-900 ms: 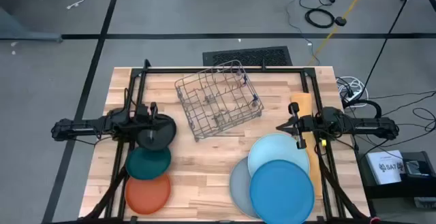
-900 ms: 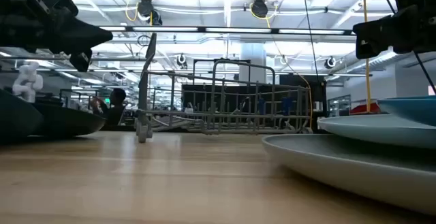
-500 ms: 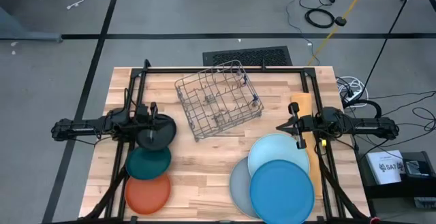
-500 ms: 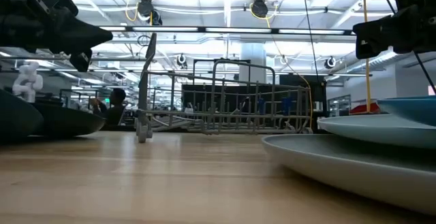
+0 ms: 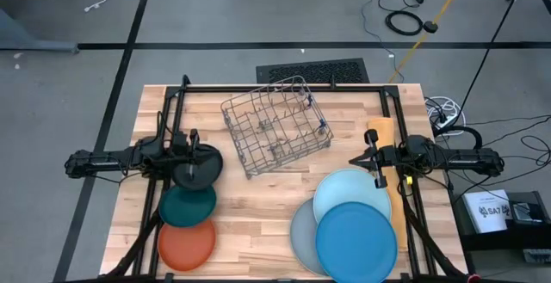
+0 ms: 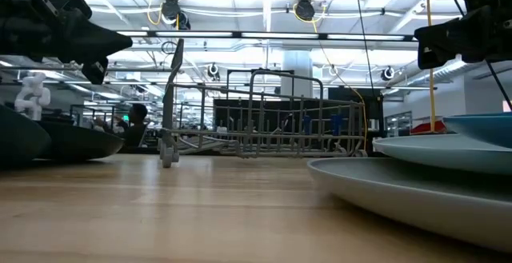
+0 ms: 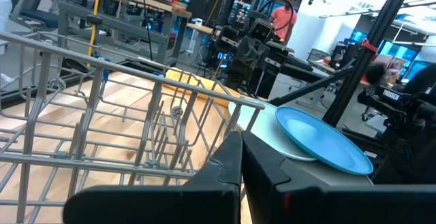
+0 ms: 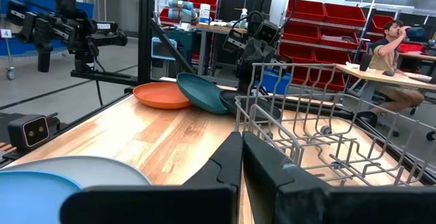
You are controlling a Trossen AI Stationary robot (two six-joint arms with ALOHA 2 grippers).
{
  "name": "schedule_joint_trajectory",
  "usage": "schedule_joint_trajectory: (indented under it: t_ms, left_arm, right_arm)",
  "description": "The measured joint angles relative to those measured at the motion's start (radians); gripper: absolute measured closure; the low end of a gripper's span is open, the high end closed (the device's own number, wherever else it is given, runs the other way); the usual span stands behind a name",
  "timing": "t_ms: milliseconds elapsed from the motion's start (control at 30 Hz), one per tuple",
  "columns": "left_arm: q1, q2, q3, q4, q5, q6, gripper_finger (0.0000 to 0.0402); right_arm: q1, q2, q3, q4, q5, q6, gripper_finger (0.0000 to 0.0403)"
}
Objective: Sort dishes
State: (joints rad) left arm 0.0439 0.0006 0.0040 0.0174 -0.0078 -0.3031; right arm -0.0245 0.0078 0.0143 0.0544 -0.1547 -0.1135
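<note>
Wooden counter (image 5: 258, 206), seen from above. Grey wire rack (image 5: 276, 137) sits tilted near the middle of the far edge.

Left side, row running toward the near-left corner: black plate (image 5: 197, 166) farthest in, teal plate (image 5: 187, 206) overlapping beneath it, orange plate (image 5: 186, 243) nearest the near edge. From the right wrist view the teal plate (image 8: 202, 92) leans on the orange plate (image 8: 161, 94).

Right side, near the near-right corner: grey plate (image 5: 301, 231) lowest, light blue plate (image 5: 349, 191) toward the rack, mid blue plate (image 5: 356, 242) on top, overlapping both. Yellow-orange cloth (image 5: 382, 134) lies along the right edge, partly under this stack.

Left tool (image 5: 191, 154) is above the black plate at the left edge; fingers clenched together, grasping nothing, per its wrist view (image 7: 238, 176). Right tool (image 5: 376, 159) is at the right edge, over the far rim of the light blue plate; fingers likewise clenched and empty (image 8: 240, 169).

A person (image 8: 394, 54) is seated at a desk in the room behind.
</note>
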Motion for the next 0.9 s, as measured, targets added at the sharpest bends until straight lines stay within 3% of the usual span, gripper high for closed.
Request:
schedule_joint_trajectory:
  t_ms: [767,900]
  left_arm:
    - [0.000,0.000,0.000,0.000,0.000,0.000,0.0394]
    - [0.000,0.000,0.000,0.046,-0.054,0.118,0.0394]
  right_arm:
    - [0.000,0.000,0.000,0.000,0.000,0.000,0.0396]
    - [0.000,0.000,0.000,0.000,0.000,0.000,0.0396]
